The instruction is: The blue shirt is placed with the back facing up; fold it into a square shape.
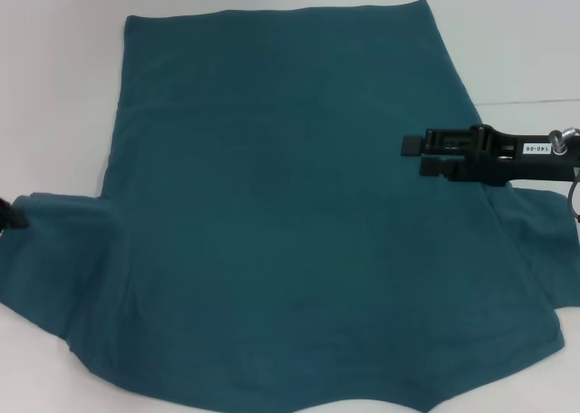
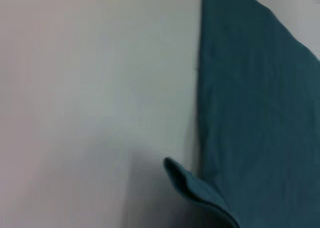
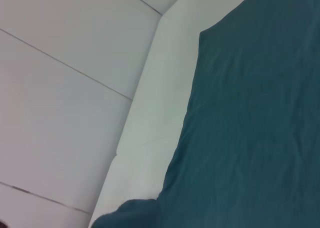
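From my remote seat I saw the blue shirt [image 1: 290, 223] spread flat and plain side up across most of the white bench [image 1: 54, 87], its hem toward the far edge and its sleeves reaching toward the near left and near right corners; no fold had been made, so I judged the task barely begun, with both sleeves and the body left to fold. The right gripper [image 1: 415, 156] hovered over the shirt's right side, above the sleeve, its jaws a little apart and holding nothing; the left gripper [image 1: 9, 216] showed only as a dark tip at the bench's left edge by the left sleeve, and I could not tell how it stood.
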`<state>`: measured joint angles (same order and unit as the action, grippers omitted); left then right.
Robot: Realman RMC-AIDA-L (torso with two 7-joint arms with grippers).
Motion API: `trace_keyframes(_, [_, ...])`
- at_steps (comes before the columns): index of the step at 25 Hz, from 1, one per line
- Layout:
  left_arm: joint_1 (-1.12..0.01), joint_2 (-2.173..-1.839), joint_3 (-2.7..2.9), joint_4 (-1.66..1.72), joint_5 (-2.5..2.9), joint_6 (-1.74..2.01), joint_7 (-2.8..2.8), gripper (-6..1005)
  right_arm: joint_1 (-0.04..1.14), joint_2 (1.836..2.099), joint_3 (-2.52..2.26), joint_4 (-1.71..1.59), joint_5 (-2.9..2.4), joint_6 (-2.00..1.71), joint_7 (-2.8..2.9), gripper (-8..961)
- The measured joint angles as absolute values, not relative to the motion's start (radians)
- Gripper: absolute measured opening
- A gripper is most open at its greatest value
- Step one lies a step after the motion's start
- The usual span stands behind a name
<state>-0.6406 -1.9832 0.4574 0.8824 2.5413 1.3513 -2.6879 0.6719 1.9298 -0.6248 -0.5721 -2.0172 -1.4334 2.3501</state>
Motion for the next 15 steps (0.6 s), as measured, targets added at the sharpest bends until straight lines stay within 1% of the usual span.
trace_keyframes(9, [-0.694, -1.986, 0.466, 0.937, 2.535, 1.465, -2.734, 9, 0.672, 1.931, -0.627, -0.571, -2.017, -1.436, 2.349, 714])
trace_keyframes(10, [-0.711, -1.998, 0.47, 0.928, 2.534, 1.484, -2.735, 9, 0.671, 1.931, -0.627, -0.571, -2.018, -1.436, 2.349, 714])
trace_keyframes(11, [-0.711, -1.998, 0.47, 0.928, 2.534, 1.484, -2.735, 9, 0.671, 1.931, -0.627, -0.571, -2.018, -1.436, 2.349, 714])
trace_keyframes(15, [-0.749, -2.036, 0.477, 0.913, 2.534, 1.495, -2.735, 10, 0.671, 1.931, -0.628, -0.571, -2.018, -1.437, 2.349, 715])
